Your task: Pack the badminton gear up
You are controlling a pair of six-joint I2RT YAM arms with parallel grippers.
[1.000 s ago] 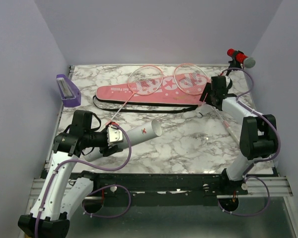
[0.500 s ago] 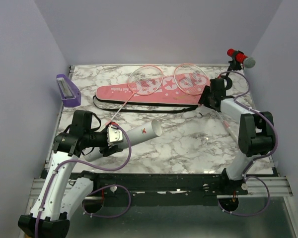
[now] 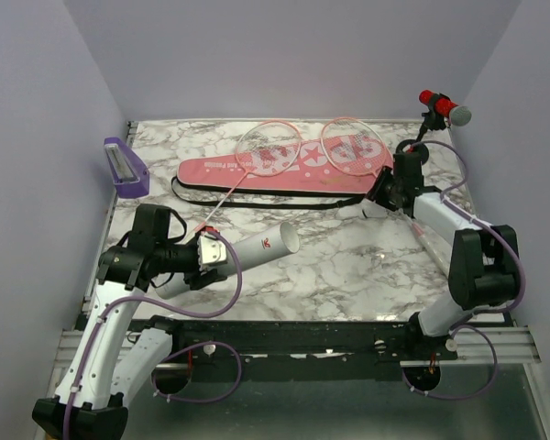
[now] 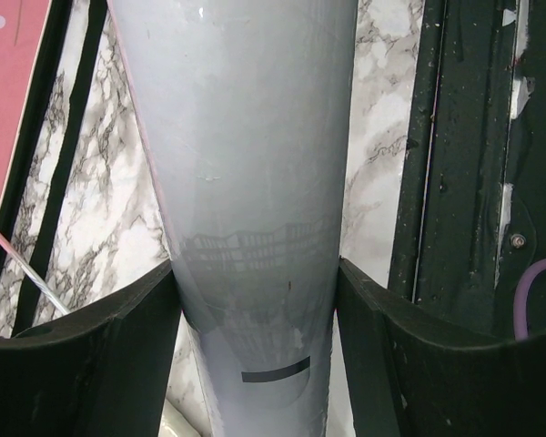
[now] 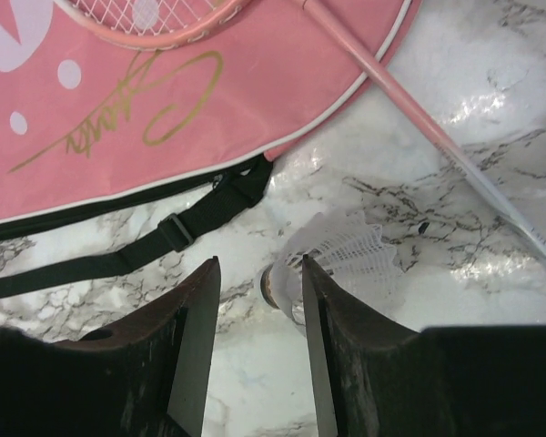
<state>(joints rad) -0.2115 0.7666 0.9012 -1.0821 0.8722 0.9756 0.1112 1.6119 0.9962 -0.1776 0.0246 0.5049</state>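
Since a second ago the right arm has shifted a little toward the near side of the table, and its gripper has come down over the shuttlecock, with the jaws narrower than before. On the left side I see no change.

On the far half of the table lies the long pink bag, flat, with its long side running left to right. The white tube is in front of it, tilted up, with the open mouth pointing toward the right arm. The left gripper is clamped on the tube, one finger pressing each side. The two rackets rest with their heads on the bag and their handles pointing toward the near edge.

The shuttlecock lies on the table just beside the right end of the bag, near the strap. The right gripper hangs directly over it with the jaws apart. The cork sits in the gap, close to one finger, and the feathers spread out sideways past that finger. So its long axis seems to go across the gap, not along the fingers. I think closing now may press the feathers, so the grip should take the cork. The right arm is clearly the nearer one.
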